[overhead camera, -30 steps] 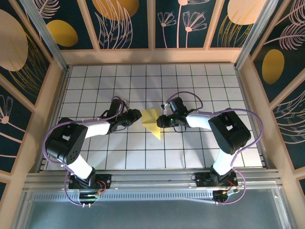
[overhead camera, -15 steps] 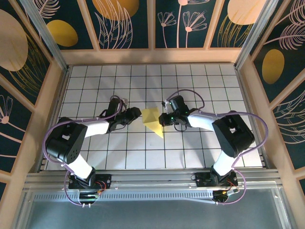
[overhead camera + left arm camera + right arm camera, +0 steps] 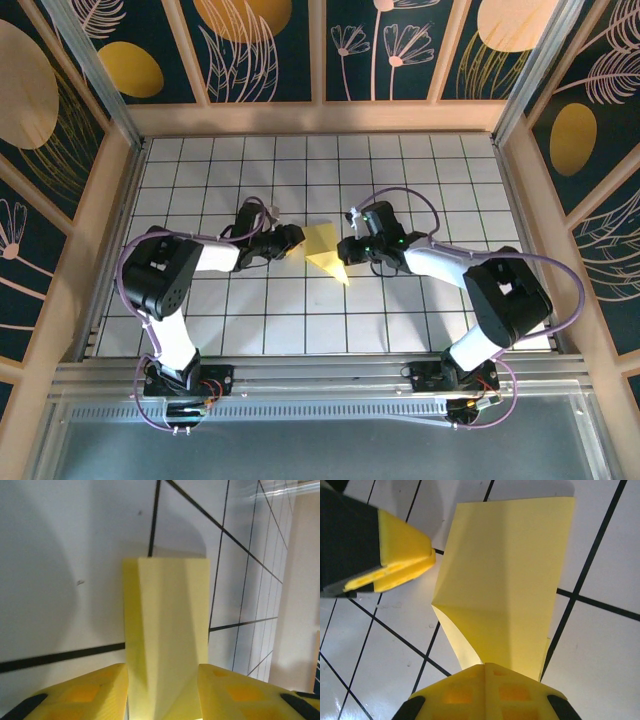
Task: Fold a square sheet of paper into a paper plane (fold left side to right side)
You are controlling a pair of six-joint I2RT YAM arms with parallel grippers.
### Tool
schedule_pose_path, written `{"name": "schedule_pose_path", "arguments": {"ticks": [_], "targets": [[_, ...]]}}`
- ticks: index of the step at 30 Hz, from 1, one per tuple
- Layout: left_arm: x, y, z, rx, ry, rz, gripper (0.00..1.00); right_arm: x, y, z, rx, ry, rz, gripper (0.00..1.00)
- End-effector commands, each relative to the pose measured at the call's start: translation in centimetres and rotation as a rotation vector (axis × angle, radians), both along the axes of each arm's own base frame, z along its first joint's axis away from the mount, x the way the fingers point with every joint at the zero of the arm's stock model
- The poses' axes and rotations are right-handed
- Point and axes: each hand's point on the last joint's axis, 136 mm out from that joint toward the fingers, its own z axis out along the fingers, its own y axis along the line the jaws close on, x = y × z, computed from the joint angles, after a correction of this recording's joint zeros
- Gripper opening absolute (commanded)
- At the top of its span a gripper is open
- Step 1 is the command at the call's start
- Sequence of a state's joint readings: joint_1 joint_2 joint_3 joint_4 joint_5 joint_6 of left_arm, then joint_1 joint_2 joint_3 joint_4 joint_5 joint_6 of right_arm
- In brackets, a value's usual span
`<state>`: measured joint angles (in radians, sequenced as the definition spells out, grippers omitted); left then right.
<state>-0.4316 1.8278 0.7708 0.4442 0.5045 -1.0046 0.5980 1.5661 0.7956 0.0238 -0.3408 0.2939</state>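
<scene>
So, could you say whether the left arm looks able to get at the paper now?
Probably yes: the left gripper sits open at the edge of the paper with nothing between them; the right gripper pinches the opposite side, out of its way.

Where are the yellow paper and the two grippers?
yellow paper [image 3: 324, 250], top view, middle of the folded sheet.
left gripper [image 3: 294, 240], top view, between its fingertips.
right gripper [image 3: 485, 674], right wrist view, where its closed fingertips meet.

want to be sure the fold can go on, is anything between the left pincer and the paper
nothing visible does: the paper sits between the fingers of the left pincer, and the right pincer is shut on its other end
</scene>
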Motion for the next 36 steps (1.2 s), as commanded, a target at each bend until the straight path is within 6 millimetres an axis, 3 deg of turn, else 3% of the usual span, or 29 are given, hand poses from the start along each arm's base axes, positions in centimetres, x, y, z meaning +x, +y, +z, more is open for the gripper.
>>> {"name": "schedule_pose_path", "arguments": {"ticks": [1, 9, 17, 26, 32, 36], "targets": [[1.3, -1.1, 1.0, -0.047, -0.035, -0.033, 0.39, 0.2, 0.0, 1.3, 0.037, -0.039, -0.009, 0.00], [1.9, -1.4, 0.0, -0.034, -0.017, -0.040, 0.39, 0.4, -0.4, 1.8, 0.058, -0.050, -0.028, 0.00], [1.7, -0.7, 0.7, 0.002, -0.037, -0.017, 0.41, 0.6, -1.0, 1.6, 0.053, -0.046, -0.052, 0.00], [1.3, -1.1, 0.0, -0.020, -0.003, -0.037, 0.41, 0.5, -0.9, 2.0, 0.075, -0.052, -0.045, 0.00], [1.6, -2.3, -0.2, -0.034, 0.002, -0.075, 0.35, 0.5, -0.8, 2.1, 0.084, -0.051, -0.040, 0.00], [1.8, -2.7, -0.2, -0.039, -0.001, -0.084, 0.22, 0.4, -0.8, 1.7, 0.078, -0.040, -0.040, 0.00]]}}
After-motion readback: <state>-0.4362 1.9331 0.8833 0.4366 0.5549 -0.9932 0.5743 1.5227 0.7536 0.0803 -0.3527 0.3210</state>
